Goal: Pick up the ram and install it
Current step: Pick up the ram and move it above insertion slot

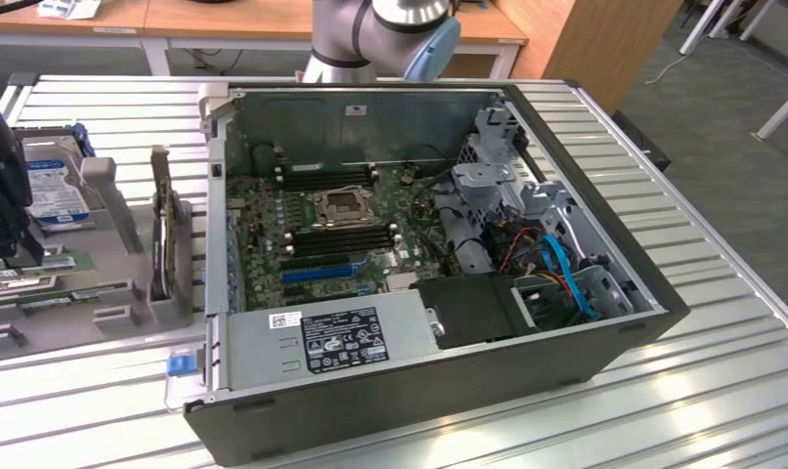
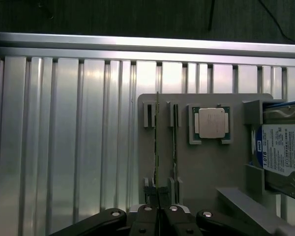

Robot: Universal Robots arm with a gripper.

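Near the outer edge of the grey plastic tray [image 2: 206, 167], the black gripper [image 2: 159, 211] pinches the thin green ram stick [image 2: 157, 137], seemingly light, stiff and fragile, best held mid-length by its edge.

Open computer case [image 1: 433, 391] on a slatted metal bench [image 1: 707, 322], with motherboard [image 1: 328, 234] and labelled power supply [image 1: 328, 337] exposed. At the exterior view's left, the dark end effector [image 1: 16, 249] sits low over a grey holder [image 1: 120, 293] carrying the green ram [image 1: 55, 266] and a blue-labelled hard drive [image 1: 53, 186]
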